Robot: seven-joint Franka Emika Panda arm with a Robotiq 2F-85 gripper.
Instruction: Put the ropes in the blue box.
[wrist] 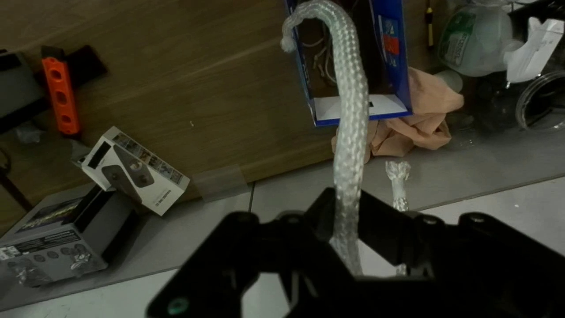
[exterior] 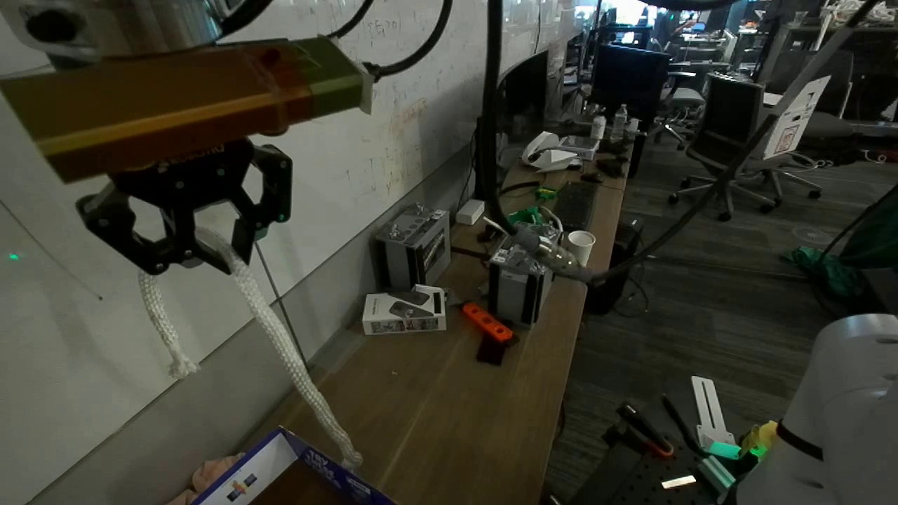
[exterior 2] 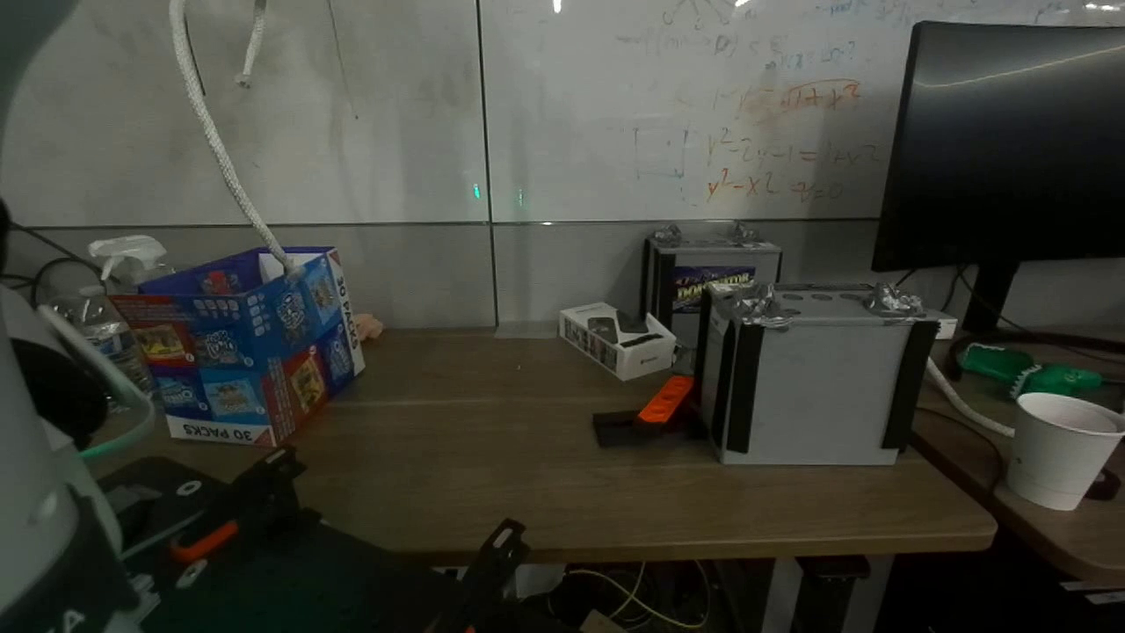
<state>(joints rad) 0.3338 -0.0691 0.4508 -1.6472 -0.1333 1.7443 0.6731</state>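
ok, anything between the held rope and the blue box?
Only a side wall of the blue box, the one facing the white carton: in the wrist view the rope curls across it, tip showing outside. Touching or not, I can't tell. Nothing else visible blocks it.

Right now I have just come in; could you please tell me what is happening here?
A robot arm holds a white rope up in its jaws, both ends hanging. The longer end hangs close to the top edge of the blue box; whether it touches, I cannot tell. The rope is not yet inside. In the wrist view, thin pale cords lie in the box.
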